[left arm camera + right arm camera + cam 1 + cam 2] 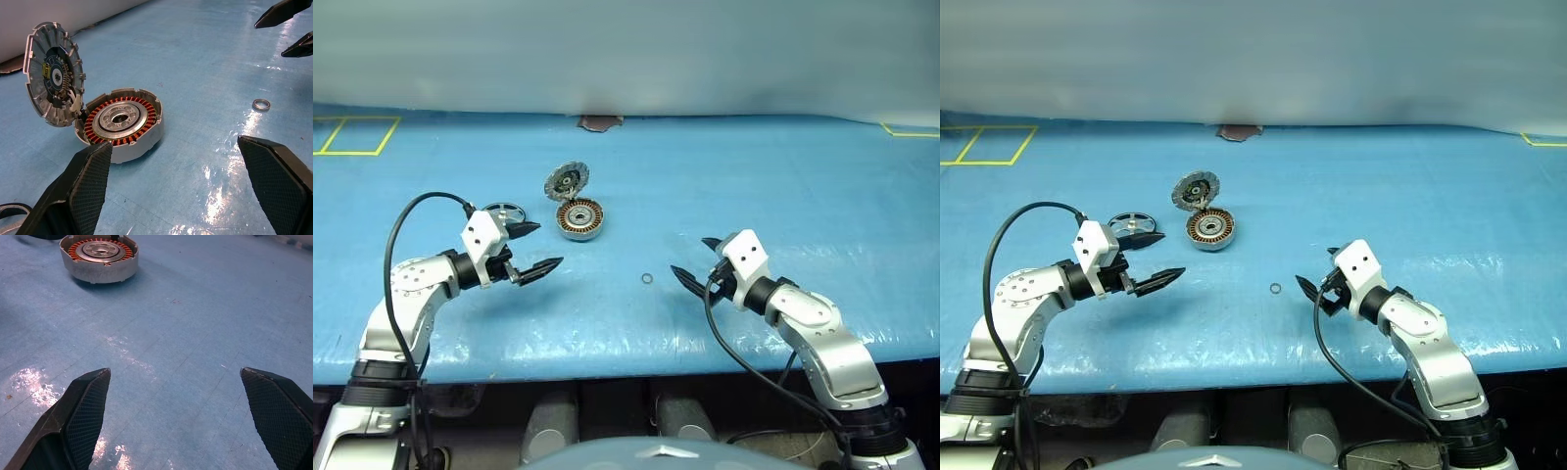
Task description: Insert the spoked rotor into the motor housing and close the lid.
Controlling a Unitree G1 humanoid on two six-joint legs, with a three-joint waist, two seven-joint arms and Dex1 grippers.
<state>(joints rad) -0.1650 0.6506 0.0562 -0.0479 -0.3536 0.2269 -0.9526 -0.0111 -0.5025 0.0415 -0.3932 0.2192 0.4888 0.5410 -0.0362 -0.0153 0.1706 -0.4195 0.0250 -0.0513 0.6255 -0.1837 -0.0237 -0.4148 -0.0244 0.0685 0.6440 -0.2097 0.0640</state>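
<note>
Left eye view showed a broad blue bench [783,176] carrying everything, with both arms hovering over its near half. On the robot's left, the left pincer [536,249] hung released, jaws spread wide and holding nothing, pointing toward the middle of the bench. On the right, the right pincer [697,259] was likewise spread and empty, well apart from the parts. Beyond and between them sat the motor housing [580,219], a short silver puck with its copper-orange windings and dark centre exposed. The lid [567,181] stood tilted up on its hinge at the housing's far-left edge, inner face showing. The spoked rotor [503,212] lay flat on the bench just left of the housing, partly hidden behind the left pincer's upper finger. A tiny loose metal ring [648,280] rested on the bench between the two pincers, nearer than the housing. No step appeared done yet: the rotor was still outside the housing. Judging from this, the thin flat rotor could slip or skid when pinched off the smooth bench, a careless reach could knock the upright lid shut before the rotor went in, and the stray ring might be brushed aside or mistaken for the part.
</note>
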